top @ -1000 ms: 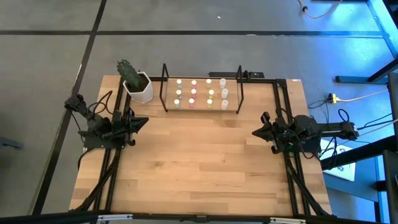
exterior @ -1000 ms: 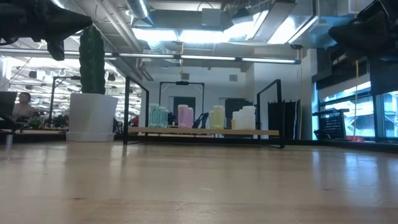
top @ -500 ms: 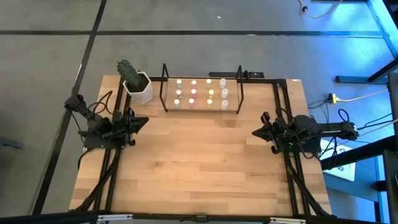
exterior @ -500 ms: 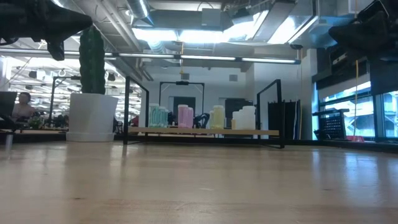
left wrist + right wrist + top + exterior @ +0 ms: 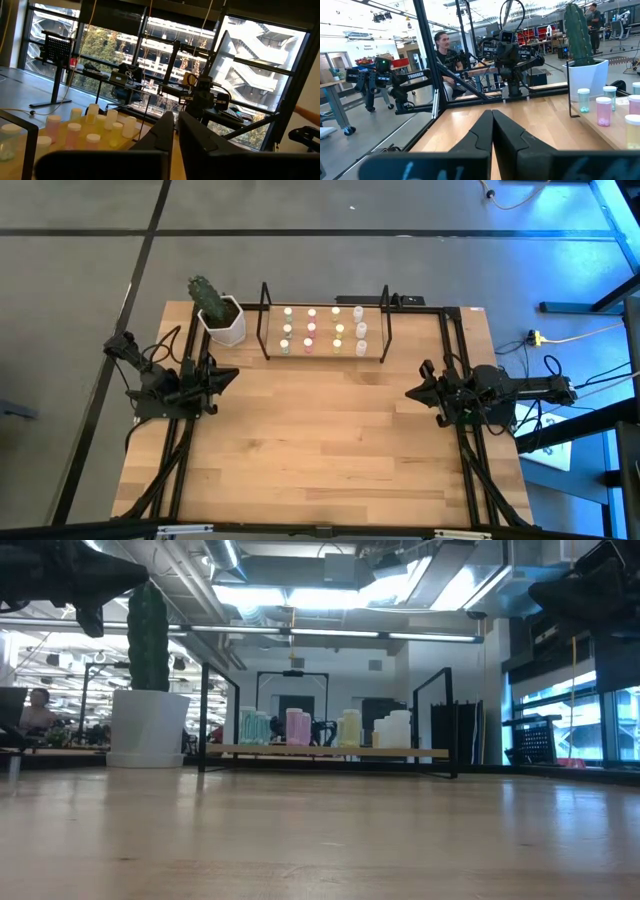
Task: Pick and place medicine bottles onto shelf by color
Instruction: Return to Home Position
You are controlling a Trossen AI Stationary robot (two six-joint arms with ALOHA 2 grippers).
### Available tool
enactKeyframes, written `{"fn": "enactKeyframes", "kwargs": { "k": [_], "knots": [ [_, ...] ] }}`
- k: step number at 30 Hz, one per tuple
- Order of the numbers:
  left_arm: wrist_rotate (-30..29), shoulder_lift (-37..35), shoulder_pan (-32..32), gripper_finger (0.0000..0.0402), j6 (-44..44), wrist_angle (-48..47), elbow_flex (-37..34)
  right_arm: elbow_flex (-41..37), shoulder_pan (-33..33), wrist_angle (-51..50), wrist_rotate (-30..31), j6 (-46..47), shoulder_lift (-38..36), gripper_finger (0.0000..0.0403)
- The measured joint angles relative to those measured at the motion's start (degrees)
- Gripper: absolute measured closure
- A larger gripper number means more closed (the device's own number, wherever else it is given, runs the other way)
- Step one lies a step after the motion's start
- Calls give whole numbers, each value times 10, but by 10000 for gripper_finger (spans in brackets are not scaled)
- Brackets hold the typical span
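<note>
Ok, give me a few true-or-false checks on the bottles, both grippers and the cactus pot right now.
Every medicine bottle stands on the shelf. True.
The left gripper holds a bottle. False: it is shut on nothing, at the left side of the table.
The cactus pot stands at the shelf's right end. False: it is by the left end.
The right gripper is shut, clear of the shelf. True.

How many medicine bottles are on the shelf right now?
12 medicine bottles, all on the shelf: three green ones nearest the cactus pot, then three pink, three yellow and three white. None seems hidden.
</note>
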Motion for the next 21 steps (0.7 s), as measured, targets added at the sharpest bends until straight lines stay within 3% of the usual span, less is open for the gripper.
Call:
{"fn": "enactKeyframes", "kwargs": {
  "k": [21],
  "knots": [
    [0, 0, 0, 393, 0, 0, 0, 0, 0, 0, 0, 0, 0, 391]
  ]
}}
